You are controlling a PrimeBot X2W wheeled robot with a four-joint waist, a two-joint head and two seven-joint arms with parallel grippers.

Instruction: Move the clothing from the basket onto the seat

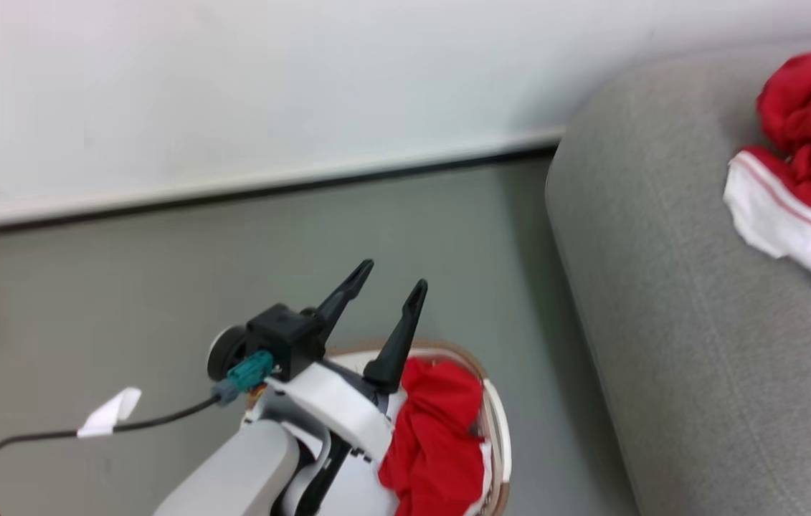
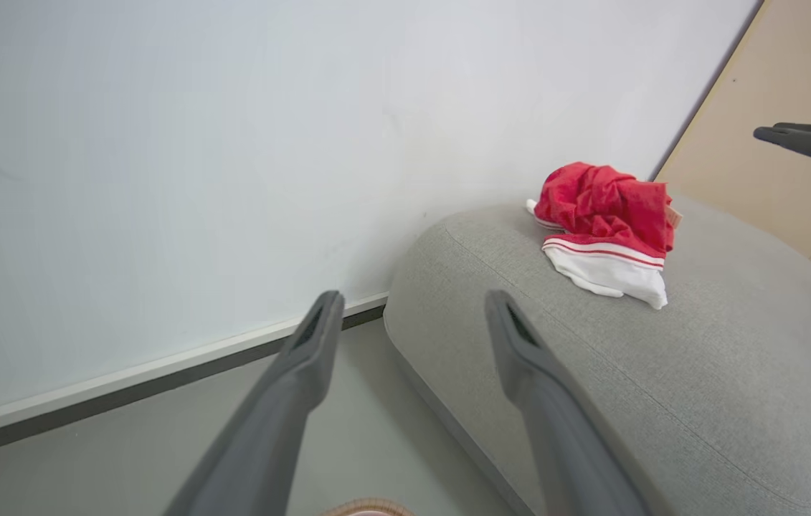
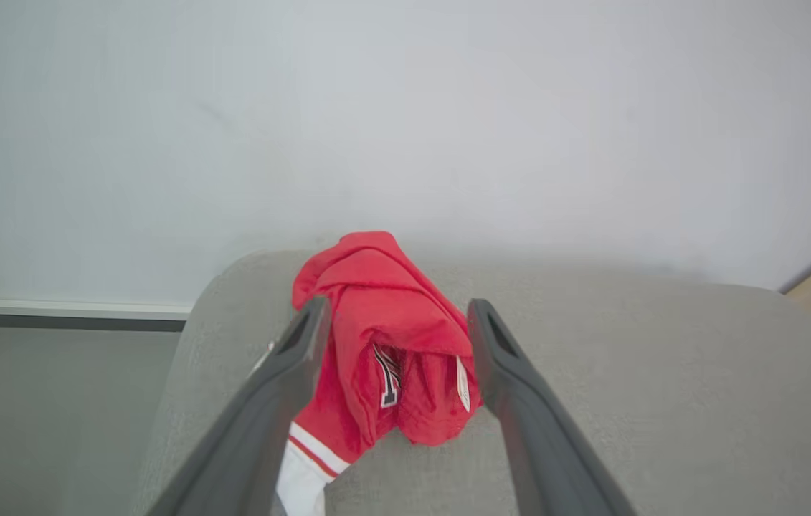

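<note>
At the lower middle of the head view, soft, light clothing [image 1: 437, 437] lies bunched in the basket [image 1: 500, 423] near the spread, empty left claw [image 1: 392, 276], likely best pinched at a raised fold.

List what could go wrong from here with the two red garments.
1. On the sofa, the loose garment lies beyond the fingers of the open right gripper; reaching in could snag the fabric and drag it toward the rounded edge.
2. In the basket, the bunched garment presses against the rim beside the open left gripper; a pinch on one fold might let the rest catch there or tip the basket.
</note>
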